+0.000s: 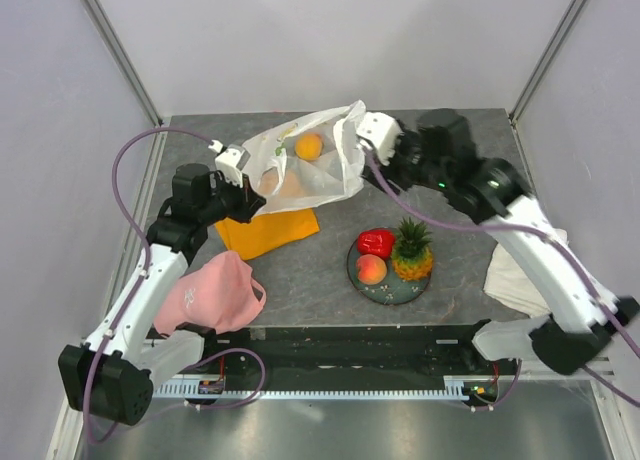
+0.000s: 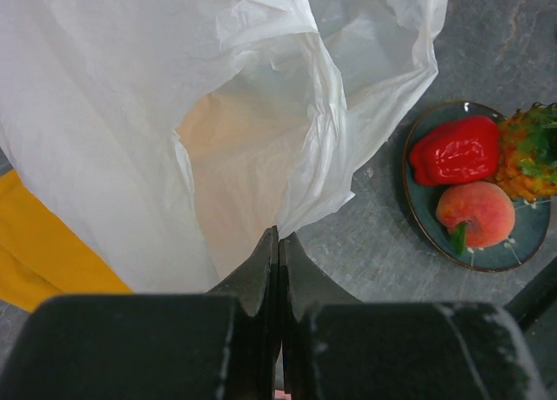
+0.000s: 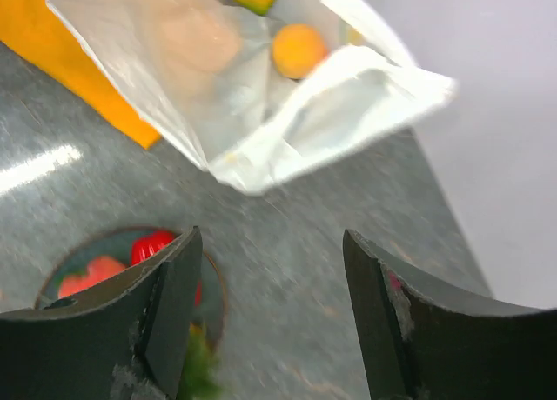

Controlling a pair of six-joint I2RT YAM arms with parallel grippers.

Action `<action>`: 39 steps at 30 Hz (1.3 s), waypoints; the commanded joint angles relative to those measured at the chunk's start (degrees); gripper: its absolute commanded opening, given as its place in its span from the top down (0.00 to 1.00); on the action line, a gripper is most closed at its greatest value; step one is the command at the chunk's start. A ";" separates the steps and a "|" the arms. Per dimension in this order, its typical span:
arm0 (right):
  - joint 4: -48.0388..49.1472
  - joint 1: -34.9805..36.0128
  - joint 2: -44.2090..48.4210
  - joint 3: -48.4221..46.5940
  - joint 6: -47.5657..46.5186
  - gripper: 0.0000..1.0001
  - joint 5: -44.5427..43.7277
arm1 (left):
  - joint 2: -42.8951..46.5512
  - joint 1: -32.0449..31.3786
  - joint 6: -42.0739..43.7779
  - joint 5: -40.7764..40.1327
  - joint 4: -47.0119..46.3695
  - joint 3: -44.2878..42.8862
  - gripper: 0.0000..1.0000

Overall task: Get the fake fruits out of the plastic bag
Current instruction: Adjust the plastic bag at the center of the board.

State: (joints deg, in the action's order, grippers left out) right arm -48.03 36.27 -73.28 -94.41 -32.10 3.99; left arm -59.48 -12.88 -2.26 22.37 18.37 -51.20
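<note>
My left gripper [image 2: 278, 243] is squeezed fully together, with a fold of the plastic bag [image 2: 130, 113] nipped at its tips. I judge the pinch is there to anchor the thin film and hold this side up off the table [image 1: 310, 280], so the bag cannot slide or collapse while my other arm works.

My right gripper [image 3: 271, 235] stands wide apart and has hold of nothing. The bag's loose white flap hangs ahead of it, beyond the fingers and not between them. Open like that, it is ready either to take the far edge or to reach for a piece.

Through the film I see an orange fruit [image 3: 298, 50] inside, and a paler rounded shape beside it that I cannot name. The bag lies partly over an orange cloth [image 1: 270, 232].

Well apart, toward the near edge, a plate [image 1: 388, 295] carries the red pepper [image 1: 375, 242], the peach [image 1: 371, 269] and the pineapple [image 1: 412, 250], touching one another. Those three are out, so I reckon the job is about half done, with the rest inside the bag.
</note>
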 commanded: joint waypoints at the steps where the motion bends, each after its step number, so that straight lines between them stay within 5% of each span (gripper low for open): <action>1: 13.98 0.20 -12.40 1.60 6.42 0.28 7.96 | 2.79 0.23 -1.78 1.80 5.35 -4.43 0.98; 11: 25.09 1.43 -37.89 -6.66 21.46 0.32 0.70 | 11.49 1.28 7.01 -3.21 23.54 -9.44 0.98; 18: 21.23 2.40 -28.87 0.35 20.49 0.32 -3.64 | 17.47 5.32 11.66 12.06 34.27 -14.01 0.98; 26: 19.73 7.84 -21.55 4.24 21.55 0.32 1.63 | 21.95 8.14 11.24 22.18 40.60 -19.29 0.98; 27: 19.90 8.55 -22.25 3.37 21.64 0.32 1.98 | 22.22 8.23 11.05 23.84 41.13 -19.03 0.95; 28: 20.17 9.68 -23.83 2.92 21.81 0.32 3.29 | 23.09 8.23 11.05 23.86 41.74 -17.81 0.69; 31: 21.40 11.79 -27.08 1.34 22.87 0.33 4.53 | 24.59 8.31 10.97 20.09 42.62 -16.74 0.41; 35: 22.10 14.09 -30.52 -0.68 24.01 0.35 5.16 | 22.05 8.31 9.12 2.21 40.17 -18.93 0.38; 39: 22.89 14.27 -33.94 -1.91 30.05 0.35 2.08 | 18.09 8.31 7.54 -4.08 32.55 -19.47 0.36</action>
State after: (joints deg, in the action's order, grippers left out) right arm -27.05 50.57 -105.41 -92.29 -8.14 7.66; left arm -37.23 -4.86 8.01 29.21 58.85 -68.95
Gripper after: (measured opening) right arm 0.654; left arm 0.635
